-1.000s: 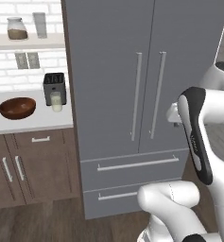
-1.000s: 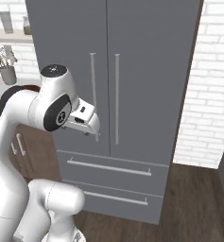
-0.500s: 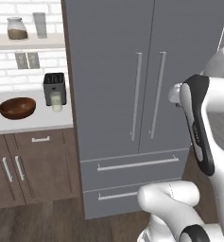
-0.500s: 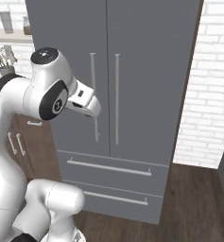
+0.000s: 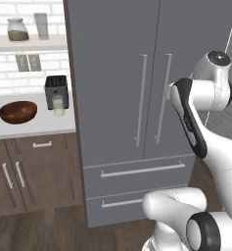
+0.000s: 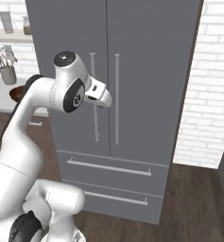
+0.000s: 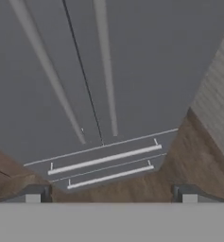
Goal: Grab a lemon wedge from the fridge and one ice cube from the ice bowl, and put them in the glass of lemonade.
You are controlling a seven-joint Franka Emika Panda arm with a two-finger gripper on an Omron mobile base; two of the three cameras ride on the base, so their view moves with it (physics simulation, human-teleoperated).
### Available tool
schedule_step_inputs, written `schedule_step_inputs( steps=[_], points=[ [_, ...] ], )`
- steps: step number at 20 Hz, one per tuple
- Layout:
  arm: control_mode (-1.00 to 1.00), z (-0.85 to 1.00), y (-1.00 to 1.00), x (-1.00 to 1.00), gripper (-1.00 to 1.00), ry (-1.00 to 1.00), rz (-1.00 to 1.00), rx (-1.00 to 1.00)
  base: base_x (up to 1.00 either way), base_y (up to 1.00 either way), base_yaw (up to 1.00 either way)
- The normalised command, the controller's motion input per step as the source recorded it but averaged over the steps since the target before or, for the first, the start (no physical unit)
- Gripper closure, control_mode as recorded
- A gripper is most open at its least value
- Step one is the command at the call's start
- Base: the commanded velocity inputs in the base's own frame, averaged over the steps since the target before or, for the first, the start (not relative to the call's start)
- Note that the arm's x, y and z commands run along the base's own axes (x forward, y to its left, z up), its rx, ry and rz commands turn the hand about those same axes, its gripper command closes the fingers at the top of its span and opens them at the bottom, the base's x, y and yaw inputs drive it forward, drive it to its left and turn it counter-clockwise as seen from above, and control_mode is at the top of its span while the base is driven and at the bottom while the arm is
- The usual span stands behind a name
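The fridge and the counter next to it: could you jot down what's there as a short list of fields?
fridge: both upper doors shut, two drawers below shut
door handles: two long silver bars, side by side
ice bowl: dark wooden, on the counter left of the fridge
glass of lemonade: in front of the black toaster
gripper: fingers wide apart, holding nothing, facing the fridge

No text or label can be read.

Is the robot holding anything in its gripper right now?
No, nothing. The gripper is open and empty, with only air between its fingertips. It points at the closed fridge and is not touching the handles.
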Motion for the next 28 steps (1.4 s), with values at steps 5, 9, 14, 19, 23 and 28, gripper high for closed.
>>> schedule_step_inputs(
  steps=[5, 9, 14, 19, 23, 28],
  points=[
    [-1.0, -0.5, -0.35, 0.86, -1.0, -0.12, 0.19, 0.02, 0.0, 0.0, 0.0],
    [-1.0, -0.2, -0.01, 0.73, -1.0, -0.09, 0.03, 0.0, 0.0, 0.0, 0.0],
    [-1.0, 0.02, 0.06, 0.86, -1.0, 0.31, 0.0, -0.12, 0.0, 0.0, 0.0],
    [-1.0, -0.26, 0.01, 0.51, -1.0, 0.13, -0.01, -0.01, 0.0, 0.0, 0.0],
    [-1.0, -0.49, 0.0, 0.48, -1.0, 0.0, 0.0, 0.0, 0.0, 0.0, 0.0],
    [-1.0, -0.15, -0.1, 0.38, -1.0, -0.05, 0.0, 0.0, 0.0, 0.0, 0.0]
  ],
)
